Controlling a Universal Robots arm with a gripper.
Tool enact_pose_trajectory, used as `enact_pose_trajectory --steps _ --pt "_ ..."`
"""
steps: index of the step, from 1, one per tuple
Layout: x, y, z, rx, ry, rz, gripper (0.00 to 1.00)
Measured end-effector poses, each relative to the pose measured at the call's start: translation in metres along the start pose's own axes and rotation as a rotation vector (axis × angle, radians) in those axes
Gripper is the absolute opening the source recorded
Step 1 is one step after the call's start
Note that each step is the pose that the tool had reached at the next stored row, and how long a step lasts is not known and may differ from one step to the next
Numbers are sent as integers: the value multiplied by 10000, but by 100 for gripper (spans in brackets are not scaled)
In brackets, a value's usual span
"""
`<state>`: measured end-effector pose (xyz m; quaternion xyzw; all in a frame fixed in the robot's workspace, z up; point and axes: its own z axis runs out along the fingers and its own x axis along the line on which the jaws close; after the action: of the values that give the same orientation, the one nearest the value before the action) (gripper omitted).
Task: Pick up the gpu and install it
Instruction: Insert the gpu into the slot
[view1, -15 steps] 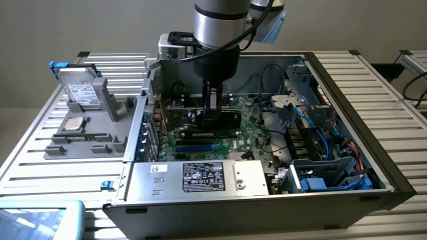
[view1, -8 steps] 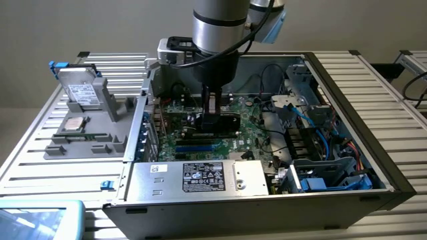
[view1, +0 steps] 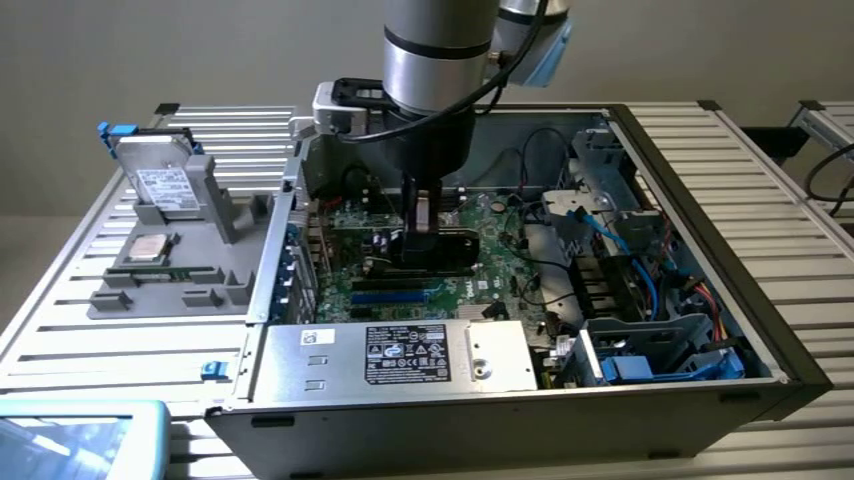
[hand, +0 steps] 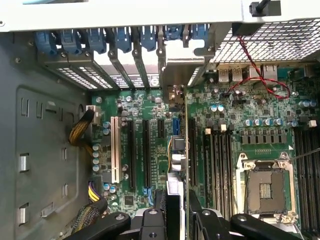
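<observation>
1. One thin, flat gpu (view1: 441, 250), a green circuit board with a black cooler face, stands upright on its long edge in the black claw (view1: 424, 212). The claw is closed on it, with a finger pressed to each flat side near the upper edge.
2. In the exterior view the card hangs low over the green motherboard (view1: 501, 255), near the middle of the open grey computer case (view1: 534, 440). The silver power supply box (view1: 400, 355) lies at six o'clock from it. A grey parts tray (view1: 200, 290) sits on the slatted metal worktop (view1: 747, 140) at nine o'clock.
3. In the wrist view the card is edge-on, parallel to the long black expansion slots (hand: 146, 155). Its bracket end points toward the blue-clipped slot covers (hand: 125, 40). I cannot tell whether its contacts have entered a slot.
4. My judgement is that the card is light and stiff but fragile. Its smooth faces could slip or tilt, so it is best pinched across the cooler and bare board, clear of the contacts.
</observation>
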<state>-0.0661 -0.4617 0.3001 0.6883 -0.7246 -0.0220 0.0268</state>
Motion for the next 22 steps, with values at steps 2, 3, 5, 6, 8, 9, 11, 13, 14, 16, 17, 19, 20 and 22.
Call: enact_pose_trajectory --steps 2,3,5,6,8,9,11,13,14,16,17,19,20,22 --pt "11 13 13 0 -16 0 28" --pt "19 15 20 -1 -27 -1 28" --pt "36 16 35 -2 -49 -3 28" --pt "39 16 45 -1 -57 -2 28" --pt "44 15 66 -2 -60 -2 28" --pt "45 14 78 -2 -60 -3 28" --pt "46 12 106 -3 -60 -3 28" --pt "45 10 130 -2 -61 -3 28" --pt "45 9 139 -1 -61 -4 28" --pt "45 8 154 4 -61 -4 28" --pt "45 9 158 4 -59 -3 28" --pt "45 12 158 3 -58 -4 28" --pt "45 16 160 4 -61 -2 28" --pt "46 24 162 5 -62 -3 28"
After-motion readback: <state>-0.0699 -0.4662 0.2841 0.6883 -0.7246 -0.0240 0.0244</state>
